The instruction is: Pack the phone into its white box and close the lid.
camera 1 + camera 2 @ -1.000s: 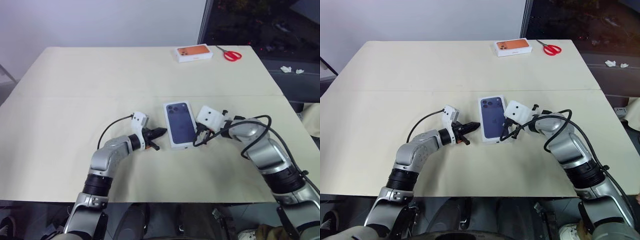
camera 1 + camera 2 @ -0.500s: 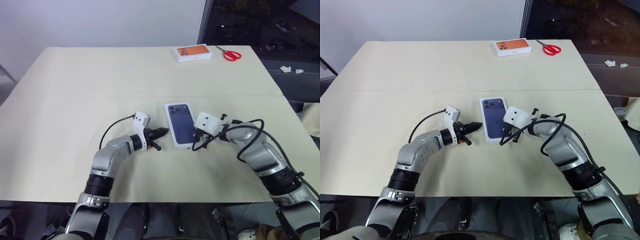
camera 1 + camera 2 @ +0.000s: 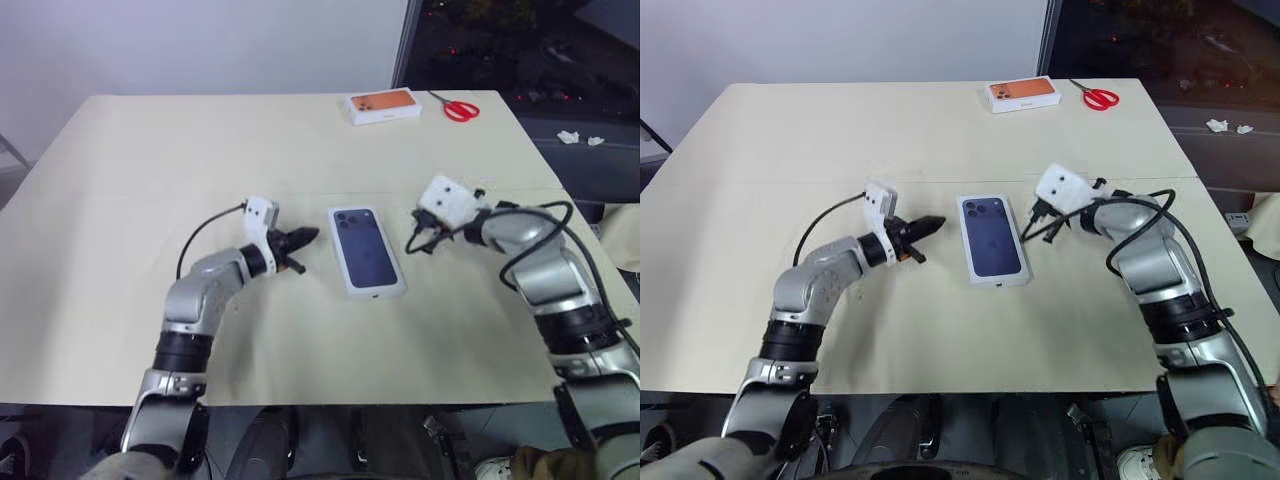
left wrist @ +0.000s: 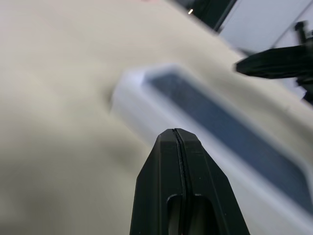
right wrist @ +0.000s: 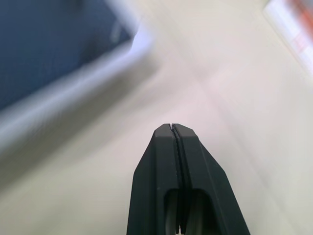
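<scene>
A wide beige worktop [image 3: 150, 330] carries everything. Between the two hands lies the white box [image 3: 368, 251], its lid [image 3: 991, 236] with the dark blue phone picture apparently seated on top, so the packing looks finished. The phone itself is presumably hidden inside; that cannot be confirmed. The left hand [image 3: 303, 237] hangs just left of the box, fingers pressed shut and holding nothing. The right hand [image 3: 420, 244] hangs just right of it, likewise closed and empty. Well beyond both hands sit an orange-topped box [image 3: 384, 104] and red scissors [image 3: 455, 108], likely unused.
</scene>
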